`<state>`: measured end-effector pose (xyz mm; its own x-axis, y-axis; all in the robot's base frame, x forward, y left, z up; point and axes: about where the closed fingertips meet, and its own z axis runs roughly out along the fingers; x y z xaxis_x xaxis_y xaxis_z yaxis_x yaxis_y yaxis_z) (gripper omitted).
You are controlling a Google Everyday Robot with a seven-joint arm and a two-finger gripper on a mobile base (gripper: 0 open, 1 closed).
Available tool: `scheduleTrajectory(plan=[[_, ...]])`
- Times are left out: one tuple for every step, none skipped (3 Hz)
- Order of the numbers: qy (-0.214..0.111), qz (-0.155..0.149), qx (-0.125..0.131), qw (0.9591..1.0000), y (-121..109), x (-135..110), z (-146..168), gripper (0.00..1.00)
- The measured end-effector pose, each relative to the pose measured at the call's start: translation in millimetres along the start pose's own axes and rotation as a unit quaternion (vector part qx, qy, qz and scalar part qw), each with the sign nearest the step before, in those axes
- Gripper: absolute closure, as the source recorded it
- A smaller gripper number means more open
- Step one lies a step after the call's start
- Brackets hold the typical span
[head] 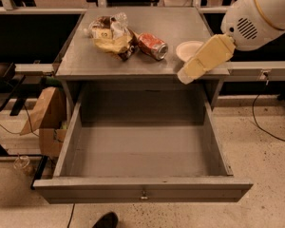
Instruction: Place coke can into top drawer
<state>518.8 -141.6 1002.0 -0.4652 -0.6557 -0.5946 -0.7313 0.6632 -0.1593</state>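
The coke can (153,46) is red with silver ends and lies on its side on the grey table top (85,56), right of the snack bags. The top drawer (142,190) is pulled out wide below the table, and nothing shows inside it. My gripper (184,75) is at the tip of the cream arm link, which reaches in from the upper right. It hangs over the table's front right edge, right of the can and apart from it, in front of the white bowl.
Yellow-and-brown snack bags (111,34) lie left of the can. A white bowl (187,49) sits right of it, partly covered by my arm. A brown cardboard box (42,120) stands at the drawer's left. A cable (266,127) runs on the floor at the right.
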Motion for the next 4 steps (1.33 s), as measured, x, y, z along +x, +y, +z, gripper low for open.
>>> scheduleTrajectory(plan=[[0.0, 0.0, 0.0, 1.0, 0.0, 0.0, 0.0, 0.0], [-0.035, 0.029, 0.009, 0.9989, -2.6, -18.8, 15.6, 0.0], [-0.088, 0.047, -0.008, 0.995, -10.5, -49.9, 52.0, 0.0], [-0.147, 0.076, -0.04, 0.9855, -20.6, -83.9, 99.0, 0.0]])
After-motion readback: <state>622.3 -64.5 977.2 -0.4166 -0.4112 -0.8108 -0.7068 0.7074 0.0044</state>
